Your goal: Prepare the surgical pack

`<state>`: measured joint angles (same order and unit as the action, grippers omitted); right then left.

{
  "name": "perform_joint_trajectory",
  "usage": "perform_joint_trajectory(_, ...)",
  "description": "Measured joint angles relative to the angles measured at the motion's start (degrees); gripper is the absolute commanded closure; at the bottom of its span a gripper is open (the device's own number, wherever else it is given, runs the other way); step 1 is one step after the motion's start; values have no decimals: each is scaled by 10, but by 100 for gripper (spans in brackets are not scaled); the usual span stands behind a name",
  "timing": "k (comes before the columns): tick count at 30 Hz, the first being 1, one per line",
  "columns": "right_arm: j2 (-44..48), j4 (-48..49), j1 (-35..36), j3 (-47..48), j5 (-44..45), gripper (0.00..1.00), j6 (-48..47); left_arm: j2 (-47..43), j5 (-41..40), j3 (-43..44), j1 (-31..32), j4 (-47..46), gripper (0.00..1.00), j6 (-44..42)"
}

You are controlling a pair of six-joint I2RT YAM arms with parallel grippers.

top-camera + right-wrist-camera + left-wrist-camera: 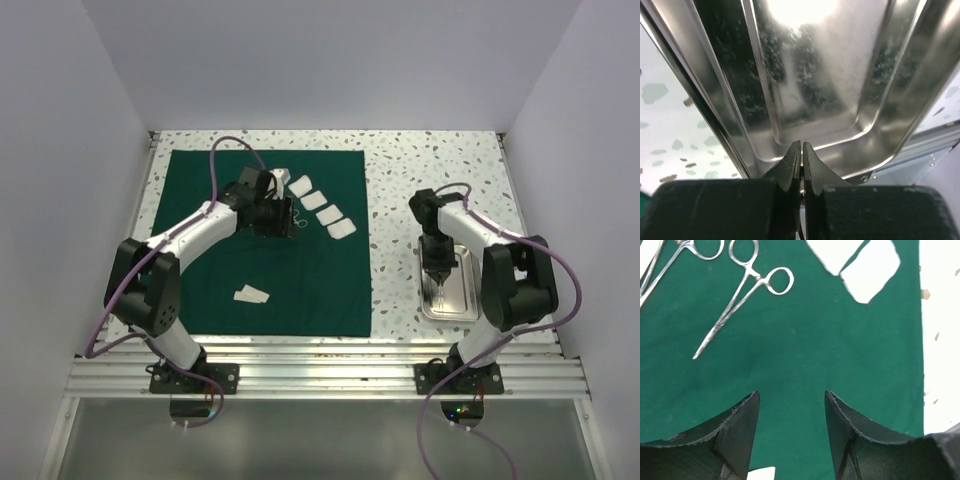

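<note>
The dark green cloth [262, 280] of the surgical pack lies spread flat on the left of the table. My left gripper [277, 218] [791, 396] hovers over its upper middle, open, with only cloth between the fingers. Two silvery scissor-like instruments [740, 295] [293, 222] lie on the cloth just ahead of it. A row of white gauze squares [322, 207] [871, 270] runs diagonally to their right, and one more gauze [251, 294] lies nearer the front. On the right, my right gripper [437, 264] [801, 146] is shut, low over the small steel tray [456, 300] [880, 75].
The tray sits on bare speckled tabletop [400, 200] right of the cloth's edge. White walls close in the table on the left, back and right. A metal rail [320, 365] with both arm bases runs along the near edge.
</note>
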<state>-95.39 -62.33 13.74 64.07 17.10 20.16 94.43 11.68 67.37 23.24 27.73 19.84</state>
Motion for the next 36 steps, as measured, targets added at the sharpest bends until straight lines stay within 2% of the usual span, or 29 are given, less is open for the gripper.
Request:
perform_joint_trajectory(10, -56, 61, 0, -2, -16, 100, -9, 34, -20, 25, -4, 2, 40, -20)
perform_joint_trajectory(16, -63, 69, 0, -2, -27, 85, -9, 80, -29, 59, -5, -1, 37, -45)
perform_joint_trajectory(17, -63, 70, 0, -3, -31, 77, -9, 91, -33, 64, -5, -2, 37, -50)
perform_joint_trajectory(20, -63, 70, 0, -7, -42, 67, -9, 125, -50, 78, -5, -6, 37, -75)
perform_joint_trajectory(21, -63, 68, -1, -8, -49, 60, -8, 134, -57, 80, -5, -9, 37, -85)
perform_joint_trajectory(25, -56, 63, -3, -8, -71, 48, -8, 153, -86, 80, -5, -19, 41, -134)
perform_joint_trajectory(27, -45, 59, -3, -7, -85, 44, -7, 154, -101, 80, -6, -25, 43, -153)
perform_joint_trajectory(33, 3, 42, -3, 8, -125, 43, -8, 154, -125, 81, -27, -53, 55, -190)
perform_joint_trajectory(36, 17, 35, -3, 21, -148, 42, -9, 154, -127, 93, -52, -53, 54, -200)
